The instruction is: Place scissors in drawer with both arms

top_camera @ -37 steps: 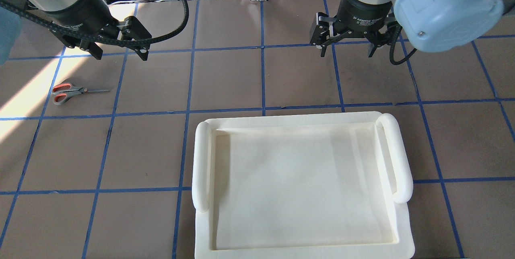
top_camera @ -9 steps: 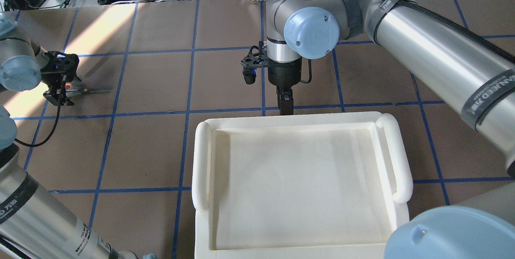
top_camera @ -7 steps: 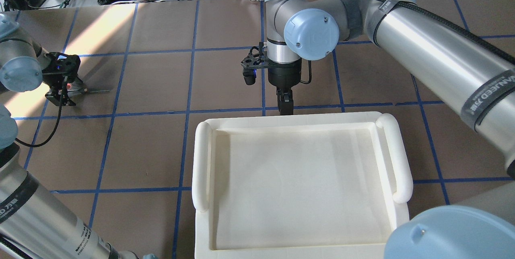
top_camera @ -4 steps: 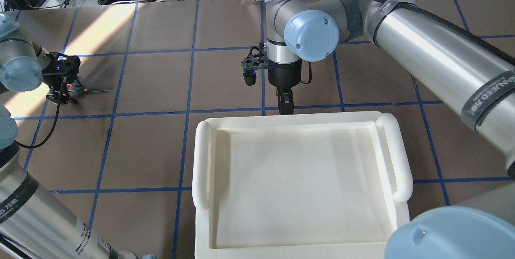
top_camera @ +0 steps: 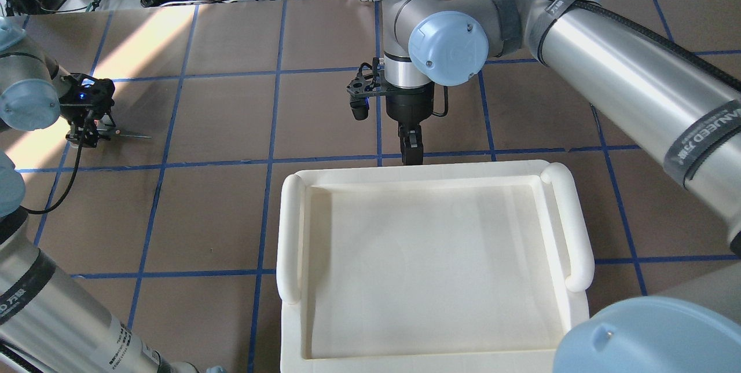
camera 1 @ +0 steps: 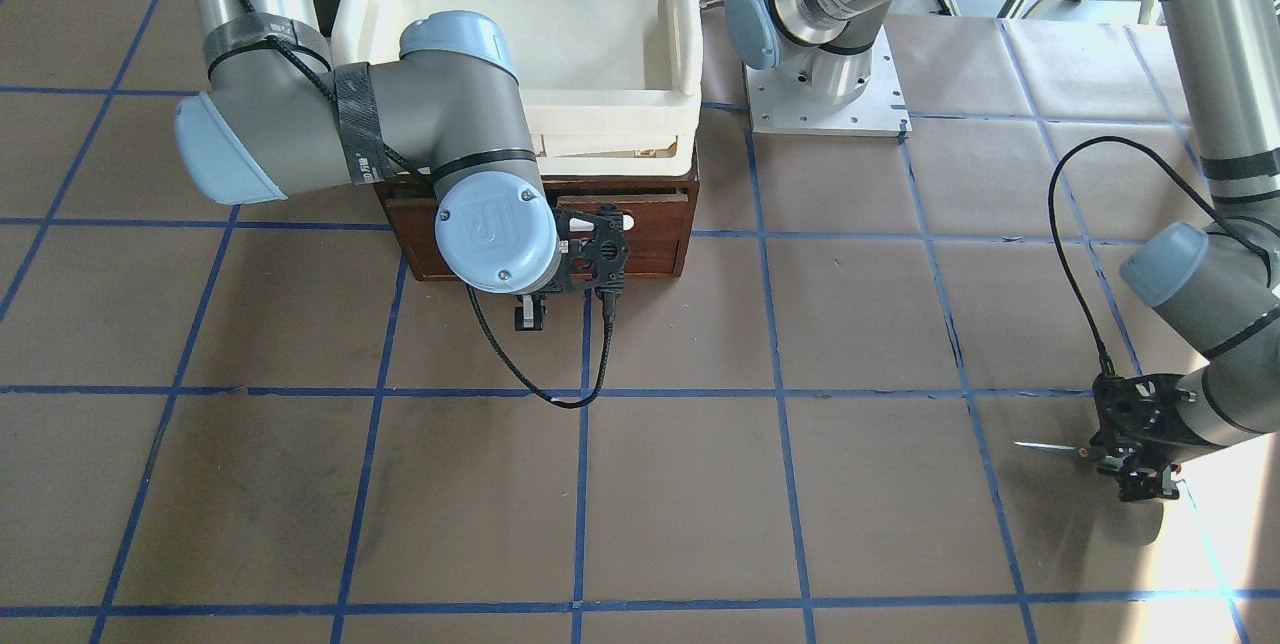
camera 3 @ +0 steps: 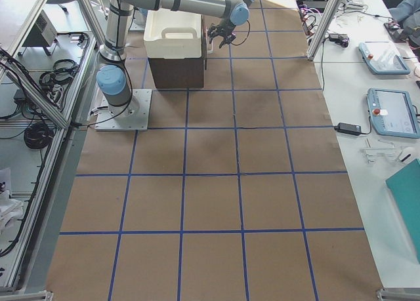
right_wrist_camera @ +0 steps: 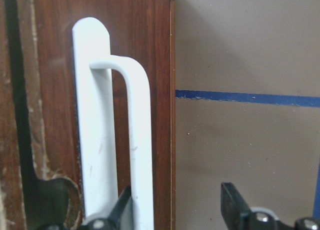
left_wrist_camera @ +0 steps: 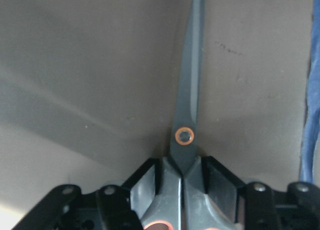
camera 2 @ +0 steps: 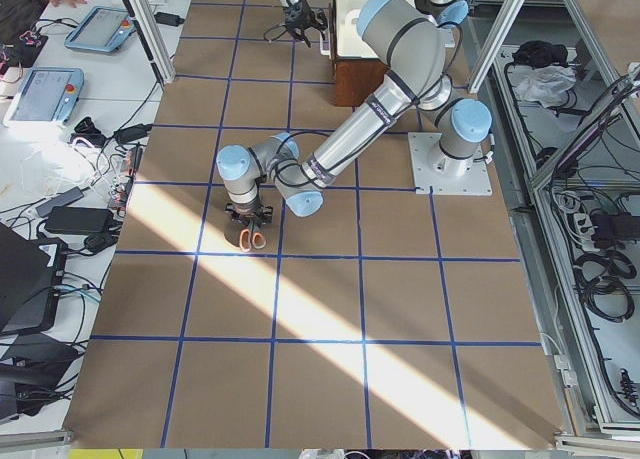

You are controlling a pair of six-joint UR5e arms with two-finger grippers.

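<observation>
"Gripping anything, that left gripper (left_wrist_camera: 181, 171)?"
"The scissors (left_wrist_camera: 192, 89), pinched at the grey shanks, blades jutting straight ahead, well apart from the drawer (right_wrist_camera: 142, 27). Right gripper (right_wrist_camera: 176, 200) gapes around its white handle (right_wrist_camera: 92, 140)."

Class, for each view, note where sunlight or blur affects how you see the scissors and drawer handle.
Overhead view: a sun band washes out the table beside the scissors. Left side view: bright diagonal stripes cross the table. Left wrist view: scissors clear, in focus. Right wrist view: drawer handle evenly lit.
</observation>
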